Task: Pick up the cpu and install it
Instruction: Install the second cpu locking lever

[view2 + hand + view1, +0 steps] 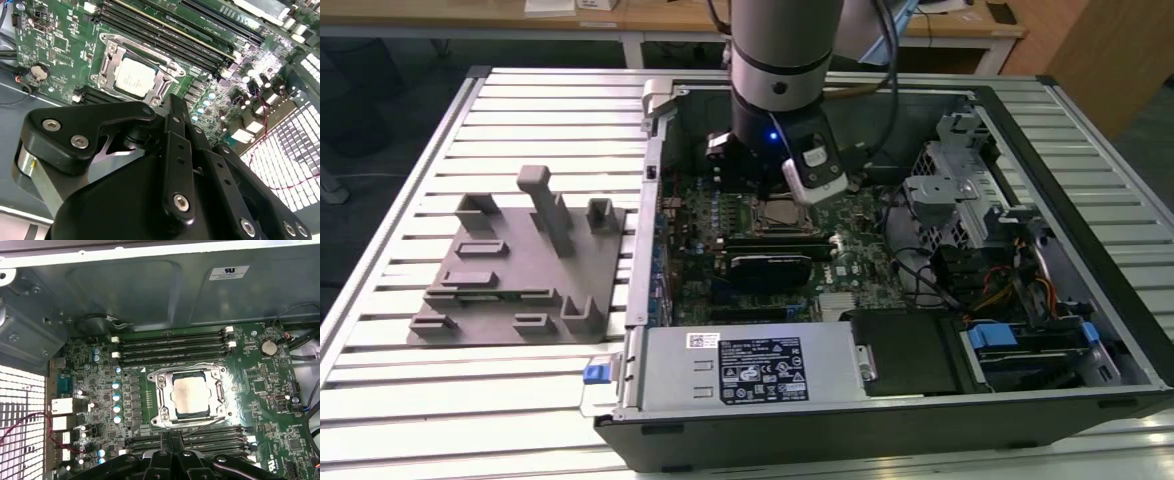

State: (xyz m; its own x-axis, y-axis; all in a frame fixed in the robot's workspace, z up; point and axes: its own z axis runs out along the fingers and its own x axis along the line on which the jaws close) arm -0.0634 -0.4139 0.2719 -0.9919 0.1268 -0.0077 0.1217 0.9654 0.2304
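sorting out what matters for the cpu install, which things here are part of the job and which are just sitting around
Part of the job:
- cpu, lying in the socket
- socket, its metal frame around the cpu
- gripper, above the motherboard beside the socket

Just lying about:
- grey plastic blocks, on the table outside the case
- power supply
- drive cage

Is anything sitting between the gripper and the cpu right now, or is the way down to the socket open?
Nothing visible blocks it. The cpu already lies inside the metal-framed socket on the motherboard, its top uncovered. The gripper hangs above the board beside the socket, with only open air between it and the chip.
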